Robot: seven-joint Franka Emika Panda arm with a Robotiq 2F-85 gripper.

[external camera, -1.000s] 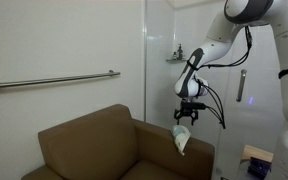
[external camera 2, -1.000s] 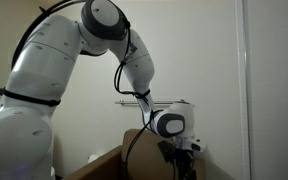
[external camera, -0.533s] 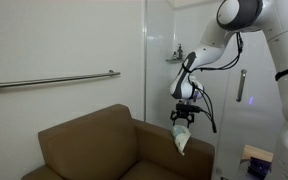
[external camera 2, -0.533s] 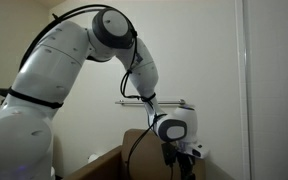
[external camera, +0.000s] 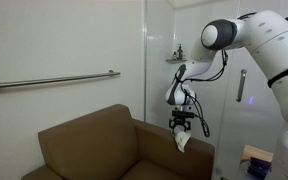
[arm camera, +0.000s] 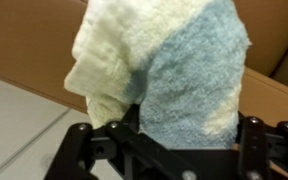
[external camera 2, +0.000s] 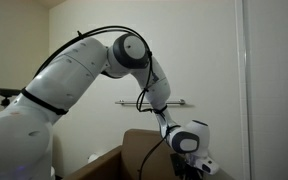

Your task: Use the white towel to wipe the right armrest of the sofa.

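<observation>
The white towel point(external camera: 182, 141) stands bunched in a peak on the right armrest point(external camera: 172, 157) of the brown sofa point(external camera: 84, 145). My gripper point(external camera: 180, 127) hangs straight down over the peak. In the wrist view the towel point(arm camera: 174, 70) fills the space between the two black fingers of the gripper point(arm camera: 189, 122). The jaws stand wide, one on each side of the cloth, not pressed into it. In an exterior view only the wrist and the top of the gripper point(external camera 2: 192, 168) show above the sofa point(external camera 2: 134, 155), and the towel is hidden there.
A metal grab bar point(external camera: 54, 80) runs along the wall above the backrest. A glass partition point(external camera: 156, 60) and a small shelf point(external camera: 174, 57) stand behind the arm. A blue and yellow box point(external camera: 254, 158) sits low at the far side.
The arm has swung and lowered, bringing the gripper down around the top of the towel. The jaws have begun to narrow. The towel stays on the armrest.
</observation>
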